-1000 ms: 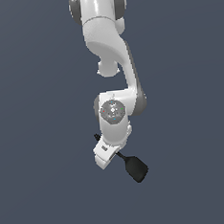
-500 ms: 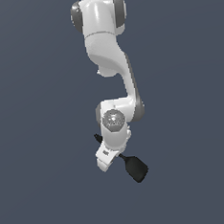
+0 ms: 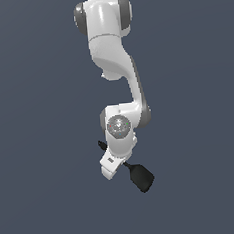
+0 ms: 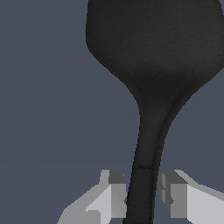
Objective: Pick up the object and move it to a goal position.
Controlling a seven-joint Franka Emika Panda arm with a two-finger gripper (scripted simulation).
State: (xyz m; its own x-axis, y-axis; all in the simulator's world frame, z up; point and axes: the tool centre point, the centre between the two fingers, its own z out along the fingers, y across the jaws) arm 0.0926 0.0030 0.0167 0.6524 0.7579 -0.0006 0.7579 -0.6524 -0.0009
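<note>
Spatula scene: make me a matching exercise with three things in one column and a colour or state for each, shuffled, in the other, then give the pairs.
Things:
1. spatula
2. hand
3. arm

Descriptions:
A. white, with grey joints
B. fingers on either side of the thin handle
C. black, with a wide flat blade

Pairs: 1-C, 2-B, 3-A

plain dark slate-blue backdrop (image 3: 34,121), uniform in both views, even flat light
</note>
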